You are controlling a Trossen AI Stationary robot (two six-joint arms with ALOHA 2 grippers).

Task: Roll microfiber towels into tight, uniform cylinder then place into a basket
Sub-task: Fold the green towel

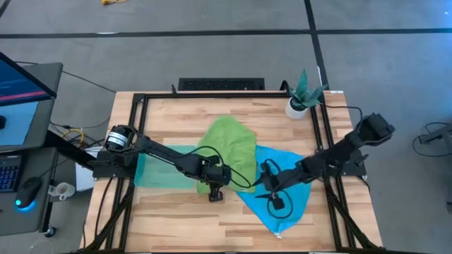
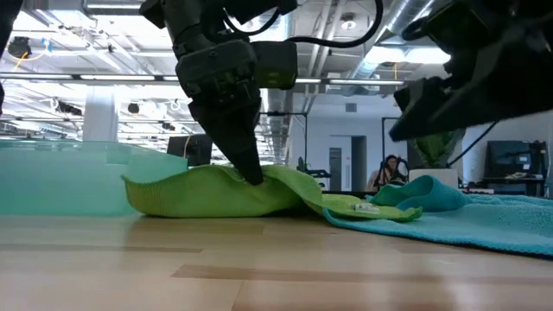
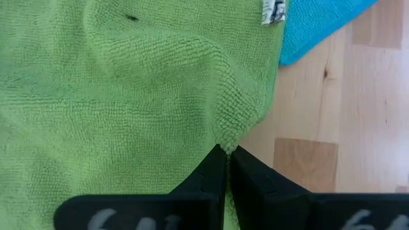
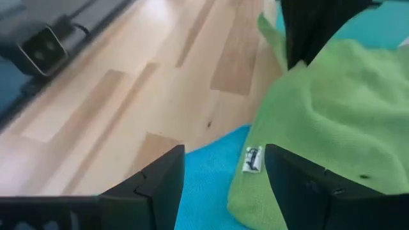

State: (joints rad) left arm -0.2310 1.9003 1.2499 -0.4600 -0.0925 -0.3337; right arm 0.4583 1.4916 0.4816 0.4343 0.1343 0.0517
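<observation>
Two grippers at work. Left gripper (image 3: 227,167) is pinched tight on a tuft at the edge of the green towel (image 1: 229,148), down at table level near the middle of the table (image 1: 169,219); the low view shows its fingers driven into the raised fold. Right gripper (image 4: 223,185) hovers with jaws spread wide, holding nothing, just above the spot where the green towel overlaps the blue towel (image 1: 279,194). A white care tag (image 4: 253,159) sits between its fingers.

Green towel is rumpled, not flat, and no roll has started. Blue towel lies spread under it, toward the right arm's side. Basket (image 1: 152,169) sits under the left arm, touching or slightly under the green towel; nothing rolled is in it.

Risks, as I judge them: the grip is on a small tuft only, so a pull could slip free. With the overlap, the right gripper could catch both towels. A rumpled start likely gives a loose, uneven roll.
</observation>
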